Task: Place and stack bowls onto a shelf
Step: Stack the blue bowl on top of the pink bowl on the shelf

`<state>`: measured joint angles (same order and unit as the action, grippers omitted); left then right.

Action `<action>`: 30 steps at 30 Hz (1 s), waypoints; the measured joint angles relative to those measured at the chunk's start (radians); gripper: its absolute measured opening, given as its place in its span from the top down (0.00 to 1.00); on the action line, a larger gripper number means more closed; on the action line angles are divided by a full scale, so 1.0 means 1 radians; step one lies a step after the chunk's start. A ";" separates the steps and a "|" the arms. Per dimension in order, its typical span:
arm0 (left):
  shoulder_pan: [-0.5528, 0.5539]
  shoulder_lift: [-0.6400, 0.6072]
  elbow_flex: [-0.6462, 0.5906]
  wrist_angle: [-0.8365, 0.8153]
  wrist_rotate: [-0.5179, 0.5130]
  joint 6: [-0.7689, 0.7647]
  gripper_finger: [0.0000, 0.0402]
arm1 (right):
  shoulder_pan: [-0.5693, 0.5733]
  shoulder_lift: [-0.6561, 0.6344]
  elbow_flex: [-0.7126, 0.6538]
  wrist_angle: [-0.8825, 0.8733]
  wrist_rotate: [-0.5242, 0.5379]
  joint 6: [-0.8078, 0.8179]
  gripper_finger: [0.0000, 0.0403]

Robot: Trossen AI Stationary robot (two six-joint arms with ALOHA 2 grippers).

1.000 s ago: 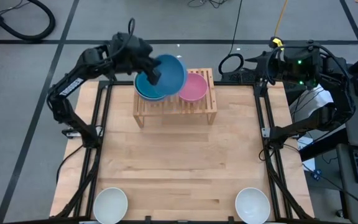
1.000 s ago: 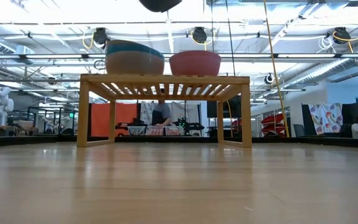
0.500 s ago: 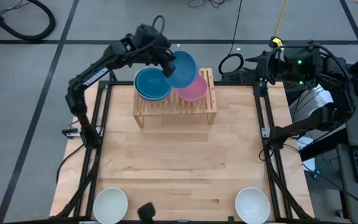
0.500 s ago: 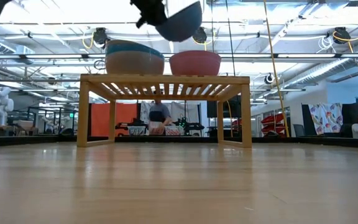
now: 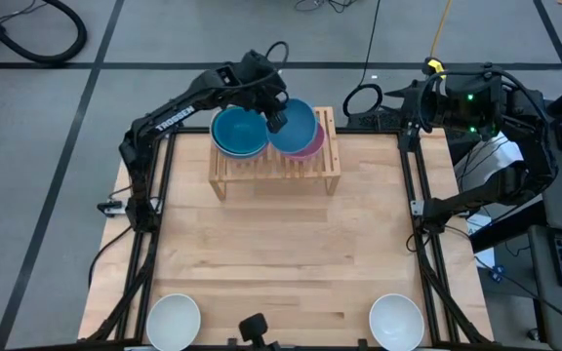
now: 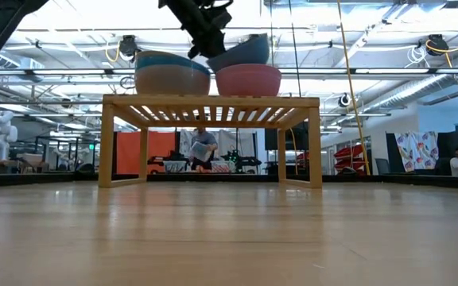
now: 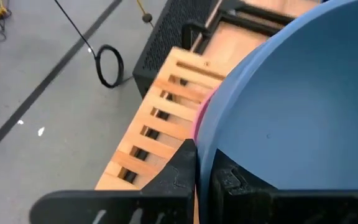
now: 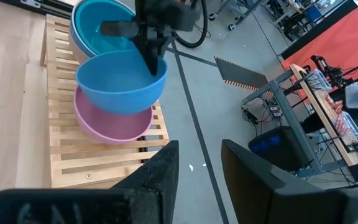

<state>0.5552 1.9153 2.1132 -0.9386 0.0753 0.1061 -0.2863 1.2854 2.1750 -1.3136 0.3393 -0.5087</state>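
Note:
On the light-wood shelf (image 5: 276, 166) at the table's far edge, a teal bowl (image 5: 239, 132) sits nested on a beige one (image 6: 172, 81), at the shelf's left. A pink bowl (image 6: 249, 81) stands on the slats at the right. My left gripper (image 5: 276, 115) is shut on a blue bowl (image 5: 296, 127) right over the pink bowl. My right gripper (image 8: 197, 168) hangs open, raised beyond the table's far right corner, with nothing between its fingers. My left gripper pinches the blue bowl's rim (image 7: 205, 146) on the side toward the teal bowl, with one finger (image 7: 182, 168) outside the wall and one inside. The fingers slant down from the far left. The bowl is tilted, its free side higher, its underside (image 6: 241, 63) at the pink bowl's rim; whether they touch I cannot tell.
Two white bowls (image 5: 174, 320) (image 5: 396, 320) stand at the table's near edge, left and right, with bare wooden tabletop (image 5: 281, 253) between them and the shelf. A small dark object (image 5: 253, 327) sits at the near edge. Black frame rails (image 5: 154, 214) run along both sides.
My left gripper has carried the blue bowl toward the table's right edge and down, from above the teal bowl to right over the pink bowl. The bowl has come from steeply tipped to less tipped, but still tilted. The gripper has stayed shut on it.

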 joint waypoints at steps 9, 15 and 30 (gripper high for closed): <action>-0.008 -0.002 0.002 0.004 0.000 -0.037 0.90 | 0.000 0.000 0.000 0.000 0.000 0.040 0.71; -0.021 -0.002 0.002 0.000 -0.001 -0.026 0.89 | 0.000 0.000 0.000 0.000 0.000 0.052 0.71; -0.060 -0.029 0.002 0.053 -0.032 -0.084 0.88 | 0.000 0.000 0.000 0.000 0.000 0.051 0.71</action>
<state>0.4950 1.8866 2.1147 -0.8860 0.0435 0.0217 -0.2863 1.2854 2.1750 -1.3136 0.3393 -0.4572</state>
